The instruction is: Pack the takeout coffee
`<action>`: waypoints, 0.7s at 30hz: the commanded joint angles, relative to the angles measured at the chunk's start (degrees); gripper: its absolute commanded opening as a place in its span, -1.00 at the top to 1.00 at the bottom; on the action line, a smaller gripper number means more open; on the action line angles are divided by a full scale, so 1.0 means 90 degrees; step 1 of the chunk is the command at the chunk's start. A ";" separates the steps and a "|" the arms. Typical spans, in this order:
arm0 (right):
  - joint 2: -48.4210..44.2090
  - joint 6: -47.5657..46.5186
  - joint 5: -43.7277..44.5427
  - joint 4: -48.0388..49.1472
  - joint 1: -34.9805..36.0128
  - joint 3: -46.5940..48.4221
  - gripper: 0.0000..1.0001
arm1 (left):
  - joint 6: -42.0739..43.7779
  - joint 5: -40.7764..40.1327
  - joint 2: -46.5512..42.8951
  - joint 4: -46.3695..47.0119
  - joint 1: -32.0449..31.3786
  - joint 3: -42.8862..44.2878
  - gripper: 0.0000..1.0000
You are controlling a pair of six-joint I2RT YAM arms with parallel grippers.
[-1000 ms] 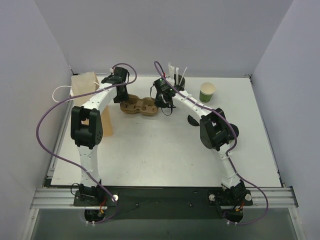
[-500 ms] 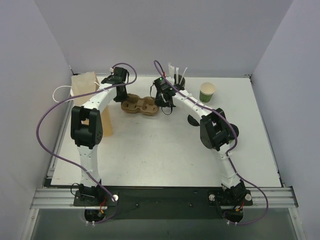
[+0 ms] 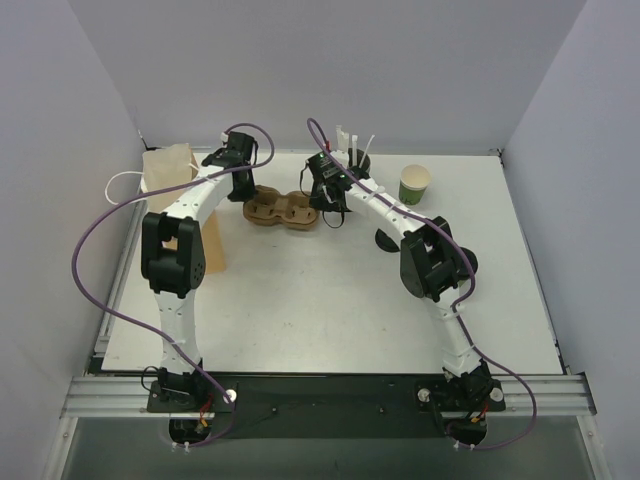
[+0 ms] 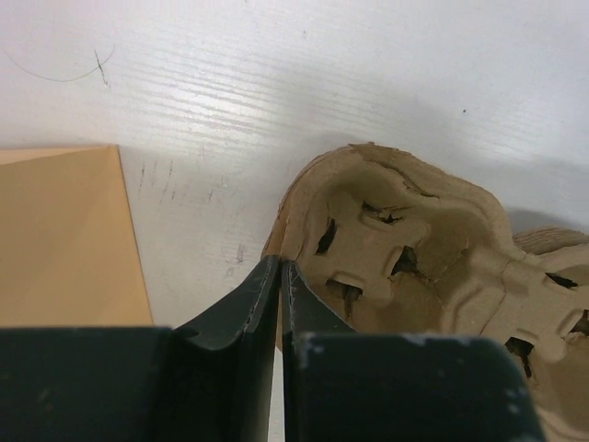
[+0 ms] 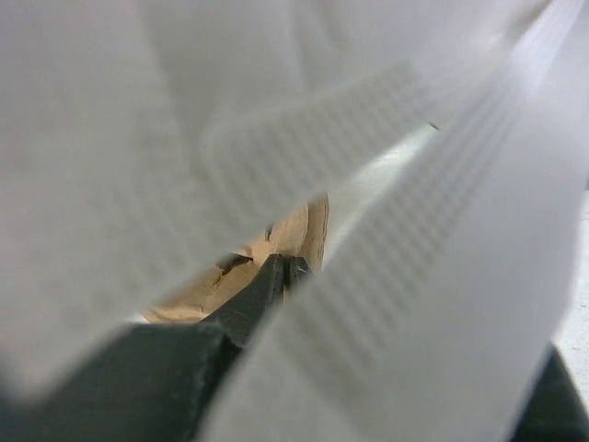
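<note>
White arms [image 3: 200, 197] carry black joints, purple cables [image 3: 88, 240] and seemingly scuffed black jaws.

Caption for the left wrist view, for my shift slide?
Left claw pinching the rim of the brown pulp cup carrier, paper bag nearby on the white table.

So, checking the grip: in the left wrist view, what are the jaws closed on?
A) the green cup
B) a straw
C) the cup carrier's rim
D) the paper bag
C: the jaws of the left gripper pinch the rim of the cup carrier; the paper bag lies apart.
</note>
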 commanded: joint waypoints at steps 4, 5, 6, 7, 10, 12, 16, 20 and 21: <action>-0.0255 -0.0071 0.0193 -0.0069 0.0074 0.0311 1.00 | 0.0078 0.0161 -0.0471 0.0078 0.0013 0.0563 0.74; -0.0256 -0.0071 0.0183 -0.0069 0.0074 0.0321 1.00 | 0.0078 0.0171 -0.0472 0.0068 0.0013 0.0592 0.74; -0.0275 -0.0080 0.0183 -0.0078 0.0074 0.0321 1.00 | 0.0088 0.0171 -0.0481 0.0059 0.0013 0.0612 0.74; -0.0294 -0.0080 0.0183 -0.0079 0.0074 0.0321 1.00 | 0.0098 0.0181 -0.0501 0.0039 0.0013 0.0631 0.75; -0.0392 -0.0080 0.0212 -0.0088 0.0073 0.0273 1.00 | 0.0098 0.0210 -0.0569 0.0039 0.0003 0.0661 0.75; -0.0489 -0.0100 0.0231 -0.0079 0.0074 0.0253 1.00 | 0.0117 0.0220 -0.0598 0.0019 -0.0026 0.0719 0.75; -0.0607 -0.0139 0.0241 -0.0088 0.0074 0.0205 1.00 | 0.0118 0.0239 -0.0647 -0.0088 -0.0056 0.0885 0.75; -0.0744 -0.0120 0.0212 -0.0108 0.0073 0.0107 1.00 | 0.0127 0.0191 -0.0725 -0.0205 -0.0124 0.0944 0.75; -0.0792 -0.0120 0.0212 -0.0108 0.0074 0.0107 1.00 | 0.0137 0.0190 -0.0745 -0.0225 -0.0134 0.0944 0.75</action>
